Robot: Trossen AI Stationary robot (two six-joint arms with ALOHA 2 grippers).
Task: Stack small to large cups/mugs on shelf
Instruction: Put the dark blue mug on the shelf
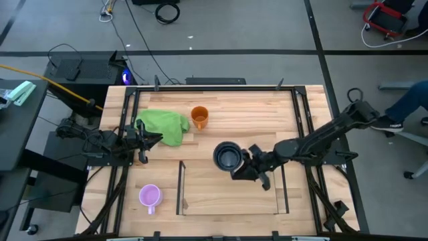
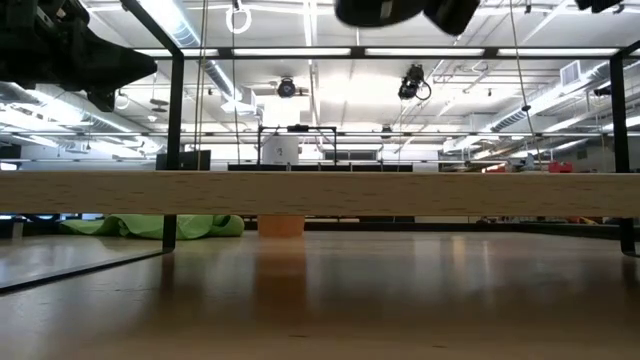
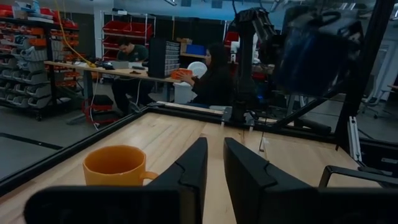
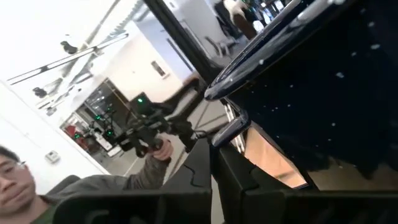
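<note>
While the left gripper waits narrowly parted and empty by the table's left edge, the black mug is held aloft mid-table. It is clamped in the right gripper, above the shelf.

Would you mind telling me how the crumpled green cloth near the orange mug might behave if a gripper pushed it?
The crumpled green cloth lies bunched in soft folds, so it would probably bunch up or drag rather than slide as one piece. It looks limp and light, and could easily snag on the fingers.

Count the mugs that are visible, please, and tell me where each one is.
3. The orange mug stands beside the green cloth; the light purple mug stands left of the shelf; the black mug is held by the right gripper.
</note>
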